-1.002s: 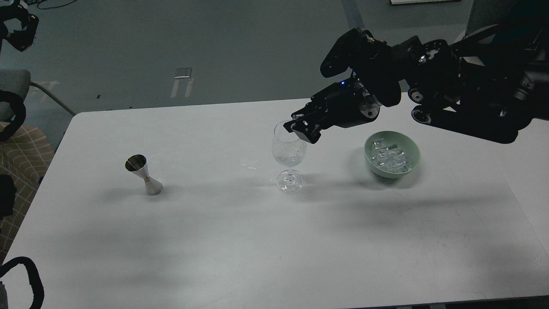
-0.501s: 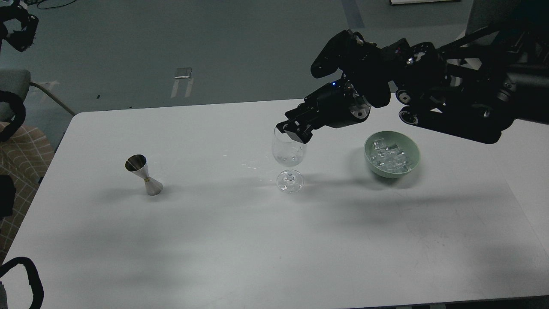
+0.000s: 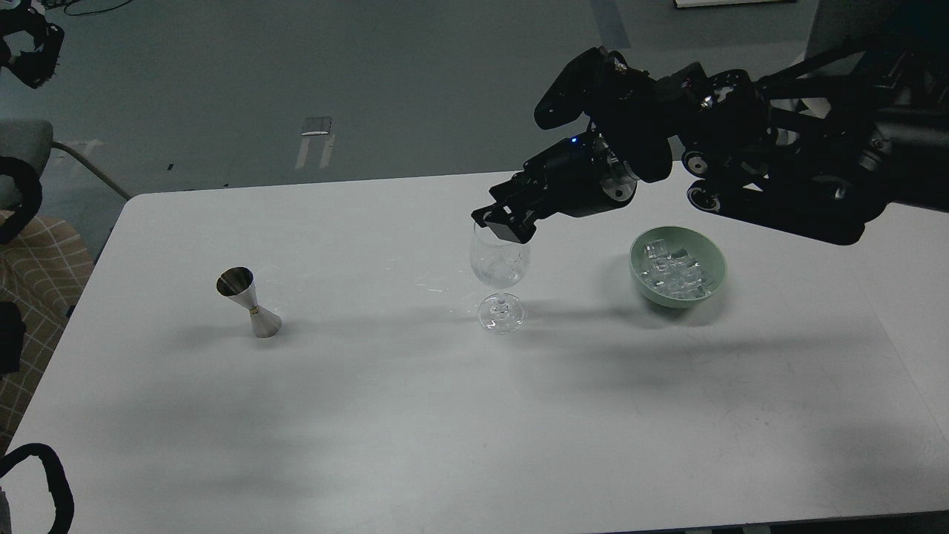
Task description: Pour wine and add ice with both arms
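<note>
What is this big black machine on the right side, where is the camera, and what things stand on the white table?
The camera sits in a humanoid robot's head, looking forward and down. The black jointed thing is its right arm; its two-finger right gripper hangs over the rim of a clear stemmed wine glass. Whether it holds anything is too dark to tell. On the white table also stand a silver double-cone metal measuring cup and a pale green round bowl filled with clear ice cubes. The left gripper is not in view.

White table (image 3: 415, 415) on grey floor (image 3: 371, 81); checked cushion (image 3: 37, 274) at left.
</note>
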Robot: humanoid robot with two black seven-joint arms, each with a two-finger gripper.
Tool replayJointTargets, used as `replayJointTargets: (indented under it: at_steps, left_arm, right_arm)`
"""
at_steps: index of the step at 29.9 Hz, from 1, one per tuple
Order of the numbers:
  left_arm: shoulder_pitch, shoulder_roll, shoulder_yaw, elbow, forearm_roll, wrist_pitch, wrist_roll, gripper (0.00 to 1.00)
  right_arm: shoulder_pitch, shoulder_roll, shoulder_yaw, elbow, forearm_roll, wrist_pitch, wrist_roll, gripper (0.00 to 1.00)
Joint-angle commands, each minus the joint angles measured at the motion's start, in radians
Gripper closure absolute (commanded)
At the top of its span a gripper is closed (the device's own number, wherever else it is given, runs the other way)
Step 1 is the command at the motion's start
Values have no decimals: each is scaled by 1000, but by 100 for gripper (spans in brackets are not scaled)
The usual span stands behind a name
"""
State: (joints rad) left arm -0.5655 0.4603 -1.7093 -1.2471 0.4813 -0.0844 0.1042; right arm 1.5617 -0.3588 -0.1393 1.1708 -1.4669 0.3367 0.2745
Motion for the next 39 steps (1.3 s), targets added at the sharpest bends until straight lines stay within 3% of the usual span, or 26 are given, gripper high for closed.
replayJointTargets:
  at_steps: [1, 2, 7, 10, 14, 20, 24, 30, 34, 39]
  left_arm:
    - [0, 3, 3, 2, 0, 0, 0, 2]
    - [1, 3, 5, 3, 0, 2, 0, 2]
    - [4, 5, 8, 6, 2, 2, 0, 2]
    - [10, 3, 10, 6, 3, -6, 0, 2]
    - [4, 1, 32, 14, 3, -18, 0, 2]
    - [-13, 3, 142, 71, 22, -123, 0, 2]
    - [-77, 1, 245, 196, 26, -187, -1, 2]
    - [-143, 1, 365, 327, 74, -317, -1, 2]
    - [-195, -8, 473, 396, 77, -322, 11, 2]
    - [-246, -43, 500, 457, 62, -348, 12, 2]
  right_arm:
    - [18, -28, 55, -36, 52, -33, -1, 7]
    - [17, -32, 81, -57, 84, -50, -1, 2]
    - [-15, -87, 171, -129, 262, -97, 3, 1]
    - [-131, -91, 304, -174, 467, -178, 12, 1]
    - [-282, -83, 513, -210, 622, -196, 12, 1]
    - [-423, -2, 771, -393, 643, -196, 60, 1]
    - [-511, 87, 996, -459, 668, -180, 75, 1]
    - [-531, 153, 1038, -520, 879, -157, 81, 1]
    - [-538, 205, 1064, -556, 918, -154, 94, 0]
    - [-568, 259, 1100, -563, 918, -148, 95, 0]
